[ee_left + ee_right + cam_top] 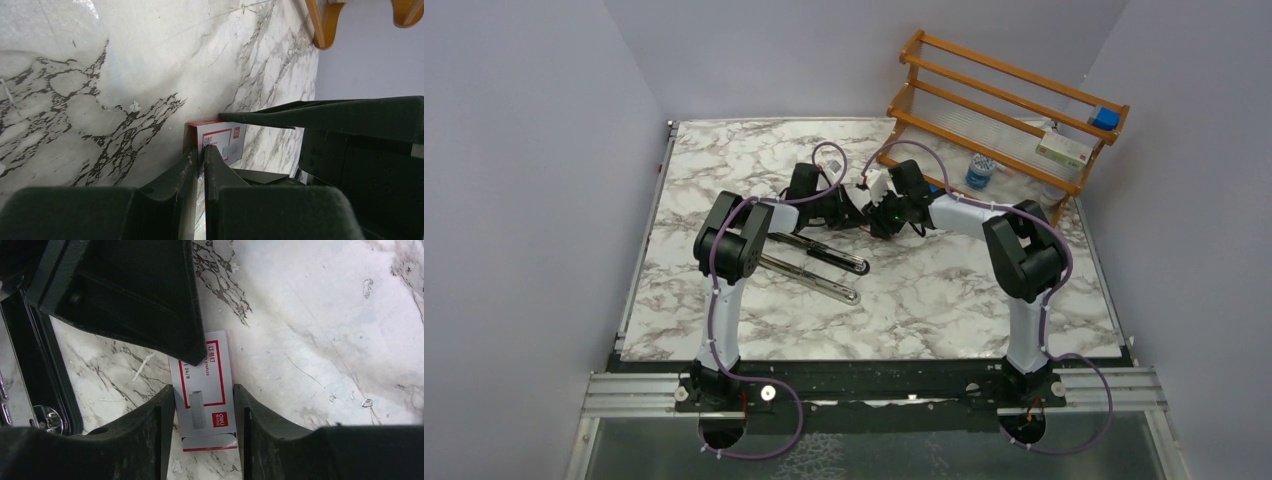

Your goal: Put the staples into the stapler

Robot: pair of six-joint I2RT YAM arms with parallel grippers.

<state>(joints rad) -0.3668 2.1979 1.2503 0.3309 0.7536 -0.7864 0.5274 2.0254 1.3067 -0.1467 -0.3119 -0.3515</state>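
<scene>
Your small white-labelled, red-bordered cardboard box of staples (207, 390) lies flat on the white marble-patterned surface (944, 290), near the middle and toward the far side. The right end effector (203, 390) straddles it, and its two dark fingers press against the box's long sides, so it is clamped on the box. From the opposite side, the left end effector (201, 149) meets the box's end. Its fingers are drawn almost together with only a thin slit between them, and one of them covers a corner of the label. You cannot tell whether they pinch the cardboard. The slim black stapler (824, 253) lies hinged open on the surface to the left of the box, under the left arm, with its silver channel showing. An orange wooden rack (1014, 73) stands at the far right corner.
</scene>
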